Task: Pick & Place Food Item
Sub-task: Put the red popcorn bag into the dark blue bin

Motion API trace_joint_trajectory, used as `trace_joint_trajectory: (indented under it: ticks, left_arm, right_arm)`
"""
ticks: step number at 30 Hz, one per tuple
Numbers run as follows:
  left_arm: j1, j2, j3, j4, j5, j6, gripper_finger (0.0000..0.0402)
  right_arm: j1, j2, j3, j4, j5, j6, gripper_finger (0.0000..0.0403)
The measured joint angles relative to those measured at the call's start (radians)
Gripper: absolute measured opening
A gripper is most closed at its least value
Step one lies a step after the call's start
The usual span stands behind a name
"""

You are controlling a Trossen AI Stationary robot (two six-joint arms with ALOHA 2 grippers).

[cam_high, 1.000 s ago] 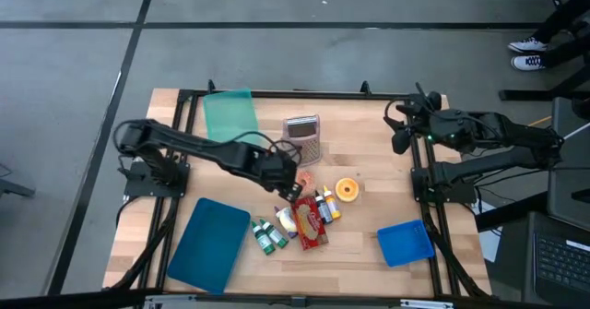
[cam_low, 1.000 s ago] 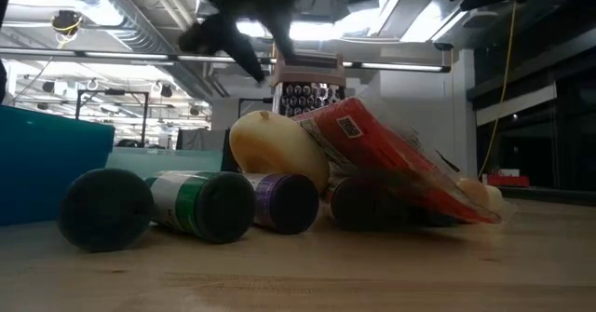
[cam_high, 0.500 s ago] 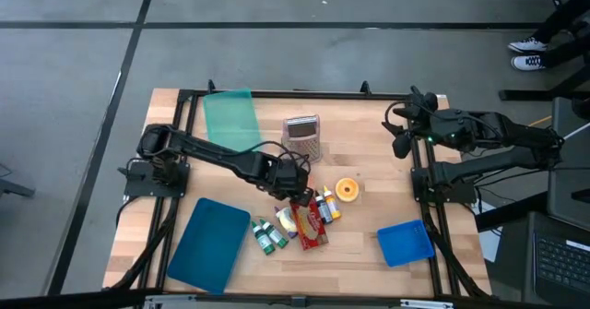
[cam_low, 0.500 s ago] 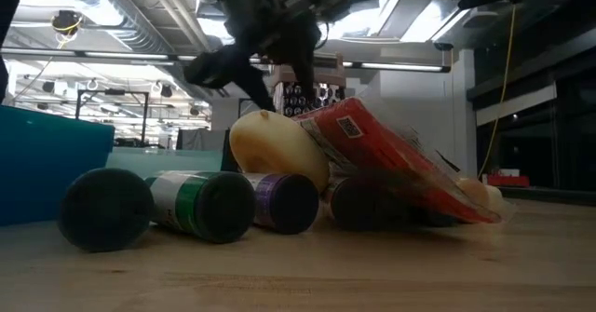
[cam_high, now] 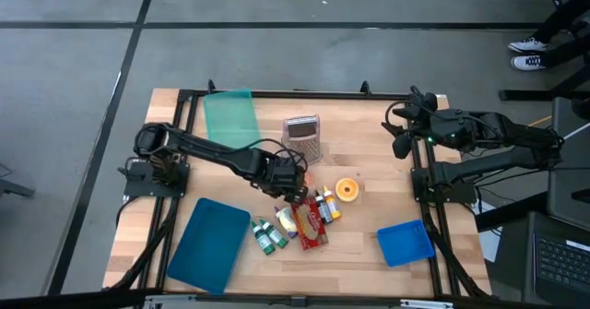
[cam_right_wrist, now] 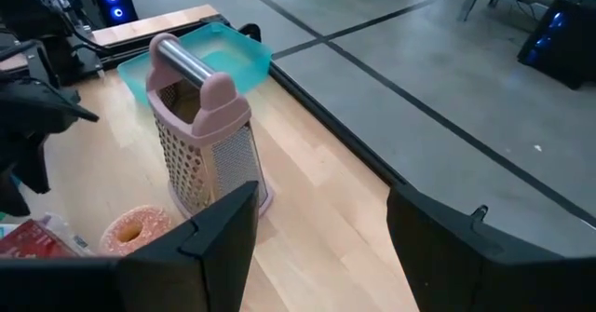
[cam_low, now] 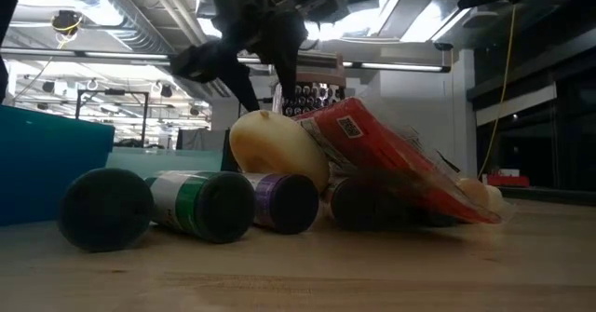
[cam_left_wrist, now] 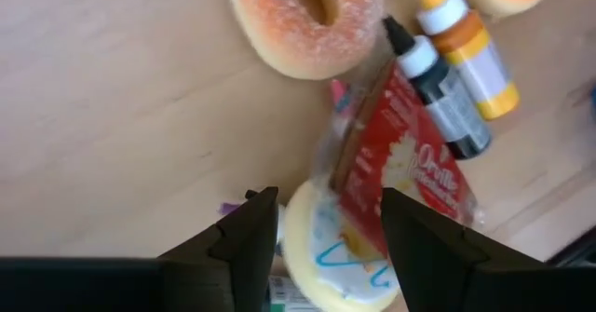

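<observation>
A pile of food items lies near the table's middle. It holds a red popcorn bag [cam_high: 312, 226], a pale round iced cookie [cam_left_wrist: 328, 256], a sugared donut [cam_high: 347, 190] and small bottles [cam_high: 268, 236]. The bag leans on the cookie [cam_low: 276, 150]. My left gripper [cam_high: 293, 192] hangs open just above the pile, pointing steeply down. Its fingers [cam_left_wrist: 257, 233] stand on either side of the cookie and the bag's edge [cam_left_wrist: 354, 163], touching neither. My right gripper [cam_high: 402, 130] waits open, high at the far right.
A pink-handled grater [cam_high: 302, 136] stands behind the pile, with a green tray [cam_high: 230, 115] at the far left. A large blue tray [cam_high: 208, 243] lies near left and a small blue one [cam_high: 405, 243] near right. Black and yellow bottles [cam_left_wrist: 445, 87] lie beside the bag.
My left gripper has sunk toward the pile and rolled a little about its own line, staying open. The pile has not moved.
</observation>
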State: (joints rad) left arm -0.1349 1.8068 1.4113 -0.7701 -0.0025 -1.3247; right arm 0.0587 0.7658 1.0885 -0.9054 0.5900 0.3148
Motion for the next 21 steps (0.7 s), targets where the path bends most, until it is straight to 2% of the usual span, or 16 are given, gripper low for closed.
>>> trace_joint_trajectory:
  ticks: [21]
  left_arm:
    - [0.019,0.094,0.001,0.116,0.095,0.006,0.0185]
  right_arm:
    - [0.000,0.000,0.000,0.000,-0.004,0.011,0.0235]
